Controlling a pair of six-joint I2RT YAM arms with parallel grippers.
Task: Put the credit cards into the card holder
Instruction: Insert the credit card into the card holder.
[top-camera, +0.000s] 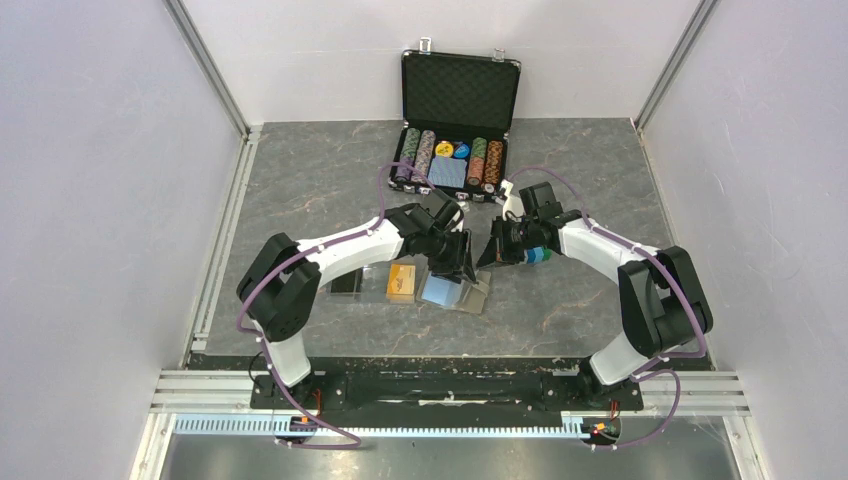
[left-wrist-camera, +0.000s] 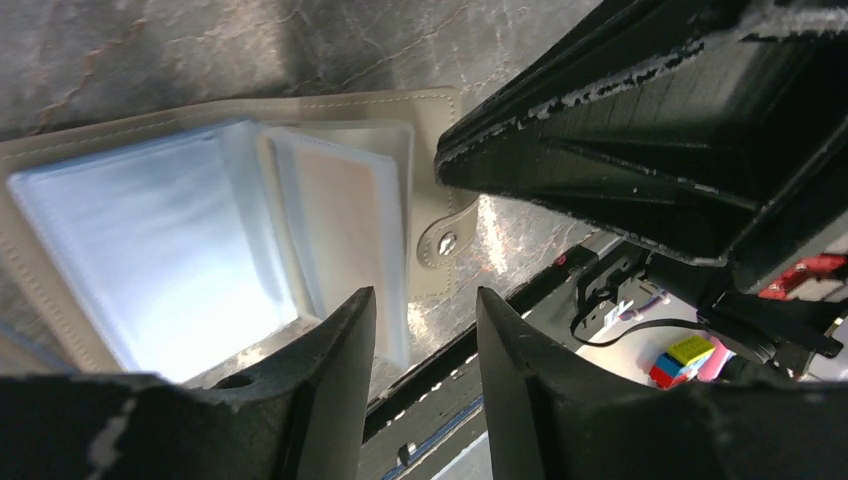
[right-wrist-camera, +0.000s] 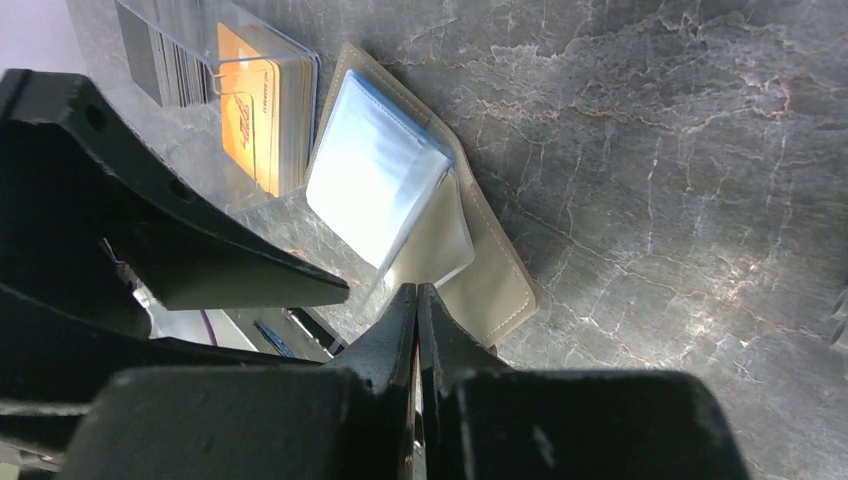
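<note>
Grey marble table (top-camera: 300, 180) shows you the open wallet (top-camera: 450, 292) beside orange cards (top-camera: 403, 282), left gripper (left-wrist-camera: 425, 310) spread empty above it, right gripper (right-wrist-camera: 417, 295) pressed together.

Your left gripper (left-wrist-camera: 425, 300) stands with its jaws parted and nothing between them. Both fingers (left-wrist-camera: 325, 390) rise from the bottom of the view, tips just over the near rim of the card holder (left-wrist-camera: 300, 108). The holder lies open and flat on the marbled table (left-wrist-camera: 200, 45), spreading ahead of the gap and out past the jaw at the left of the view, its clear sleeves (left-wrist-camera: 160, 240) glaring pale blue. The sleeve straight ahead of the gap shows a faint tan tint; you cannot tell whether that is a card. The snap tab (left-wrist-camera: 445, 243) juts out just ahead of the other jaw. Beyond that jaw looms the right gripper (left-wrist-camera: 640, 130) — dark and close — with coloured blocks (left-wrist-camera: 685, 358) lower down beside it.
</note>
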